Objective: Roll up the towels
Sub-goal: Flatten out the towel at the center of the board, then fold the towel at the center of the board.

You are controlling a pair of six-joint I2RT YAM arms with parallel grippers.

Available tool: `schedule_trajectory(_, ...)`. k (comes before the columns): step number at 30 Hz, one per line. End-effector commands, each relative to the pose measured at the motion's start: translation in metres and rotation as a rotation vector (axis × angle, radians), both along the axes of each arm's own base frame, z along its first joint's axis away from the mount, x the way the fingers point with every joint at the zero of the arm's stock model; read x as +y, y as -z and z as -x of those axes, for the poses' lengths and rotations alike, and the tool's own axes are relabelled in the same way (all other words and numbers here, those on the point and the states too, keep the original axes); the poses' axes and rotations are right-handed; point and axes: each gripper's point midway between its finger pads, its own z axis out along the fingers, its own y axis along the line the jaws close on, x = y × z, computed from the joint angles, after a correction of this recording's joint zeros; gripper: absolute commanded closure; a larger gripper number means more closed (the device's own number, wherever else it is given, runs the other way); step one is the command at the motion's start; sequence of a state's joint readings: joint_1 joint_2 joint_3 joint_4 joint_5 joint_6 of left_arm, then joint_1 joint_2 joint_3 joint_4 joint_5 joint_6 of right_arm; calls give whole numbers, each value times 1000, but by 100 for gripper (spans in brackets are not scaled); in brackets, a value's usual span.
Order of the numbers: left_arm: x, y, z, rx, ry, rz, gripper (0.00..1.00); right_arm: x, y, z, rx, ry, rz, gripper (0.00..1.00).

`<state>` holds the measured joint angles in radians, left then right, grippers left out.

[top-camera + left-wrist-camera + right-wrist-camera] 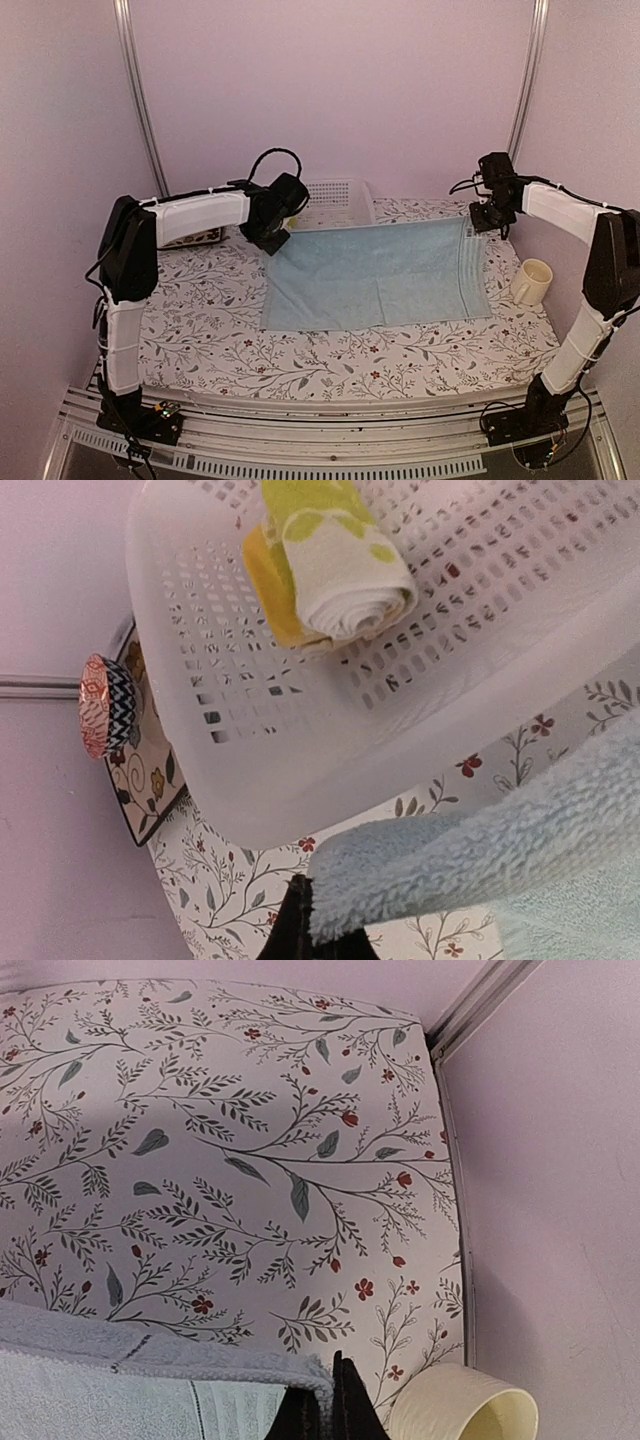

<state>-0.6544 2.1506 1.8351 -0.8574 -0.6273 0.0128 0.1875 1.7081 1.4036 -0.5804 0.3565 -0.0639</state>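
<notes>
The pale blue towel (pixel 380 275) is spread out in the middle of the table, its far edge held up by both grippers. My left gripper (pixel 272 240) is shut on its far left corner; in the left wrist view the fluffy corner (pixel 450 860) sits lifted in my left gripper (pixel 310 895). My right gripper (pixel 487 222) is shut on the far right corner, and the right wrist view shows the towel's hem (pixel 150 1370) pinched in the right gripper (pixel 332 1375). The yellow-green towel (pixel 330 560) lies rolled up inside the white basket (pixel 260 750).
The white perforated basket (pixel 335 205) stands at the back, just beyond the blue towel. A cream mug (pixel 532 282) stands by the towel's right edge, close to my right gripper (pixel 465 1410). A patterned bowl (pixel 105 705) rests on a dark floral mat (pixel 145 770) at the back left.
</notes>
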Motion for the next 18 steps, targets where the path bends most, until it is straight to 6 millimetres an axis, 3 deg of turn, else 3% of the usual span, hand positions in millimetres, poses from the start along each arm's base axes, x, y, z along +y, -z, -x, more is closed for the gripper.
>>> schedule_trajectory(1, -35, -25, -5, -133, 92, 5, 100, -29, -11, 0, -65, 83, -28, 96)
schedule_trajectory(7, -29, 10, 8, -50, 62, -67, 100, -27, 1, 2, -38, 74, -50, 96)
schedule_trajectory(12, -14, 18, 23, -35, 62, -87, 100, -17, 11, 6, 6, 32, -92, 96)
schedule_trajectory(18, -10, 22, 39, -6, 86, -53, 100, -5, 19, 32, 57, -14, -154, 97)
